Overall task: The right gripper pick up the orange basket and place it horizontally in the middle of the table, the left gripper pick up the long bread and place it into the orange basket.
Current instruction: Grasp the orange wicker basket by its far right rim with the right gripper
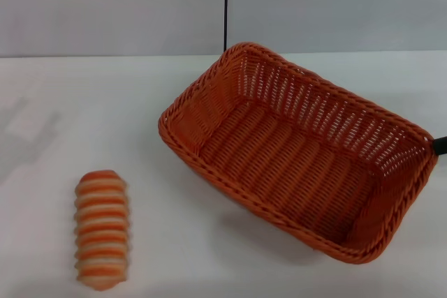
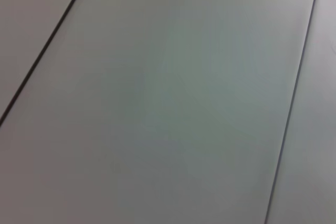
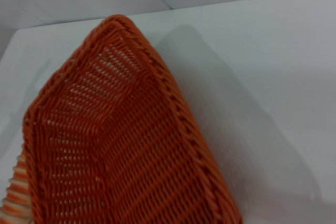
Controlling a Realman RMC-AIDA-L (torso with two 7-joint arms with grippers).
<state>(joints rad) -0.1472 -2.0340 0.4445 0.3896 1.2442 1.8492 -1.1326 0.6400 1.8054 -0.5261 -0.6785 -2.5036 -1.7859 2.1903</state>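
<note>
White tabletop (image 1: 84,102) fills the scene, backed by a pale wall split by a dark vertical seam. At its centre-right the orange basket (image 1: 300,148) is seen turned diagonally, with a shadow under its near side, and it is judged to be resting flat rather than lifted or tipped. The long bread (image 1: 102,229) lies well to the left of the basket, nearer the front edge, untouched.

The step in hand is judged to be the reach to grasp the basket's right rim. For the later placement to be done well, the basket should be rotated until its long side runs across the table, then lowered level before release, with the bread kept clear.

Only a black sliver of the right gripper (image 1: 439,146) is visible at the basket's far right rim; whether it is clamped cannot be told. Nothing of the left gripper is seen; only blank panels appear in its wrist view.
</note>
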